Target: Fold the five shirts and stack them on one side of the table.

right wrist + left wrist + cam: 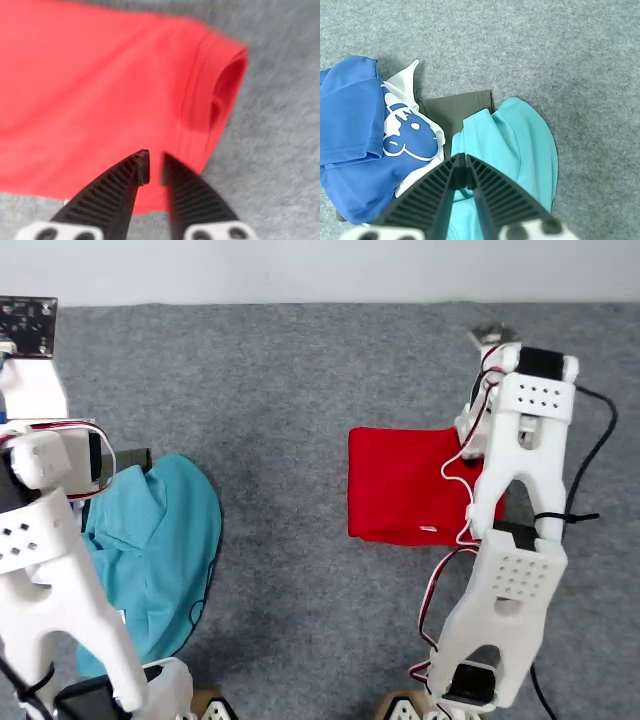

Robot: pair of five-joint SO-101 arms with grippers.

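Observation:
A folded red shirt [400, 485] lies flat on the grey table right of centre. My right gripper [152, 161] hovers just above its sleeve end [220, 95], its fingers a narrow gap apart with nothing between them. At the table's left a loose teal shirt [165, 540] lies crumpled under the left arm [45, 540]. My left gripper [465, 162] is shut and empty over the teal shirt [515, 145]. Beside it lies a blue shirt [355, 120] with a white print, over a white shirt [405, 80] and an olive shirt [452, 107].
Grey carpet-like cloth [290, 390] covers the whole table, bare across the middle and back. A dark circuit board [28, 325] sits at the far left corner. The right arm [515, 540] with its cables stretches over the red shirt's right edge.

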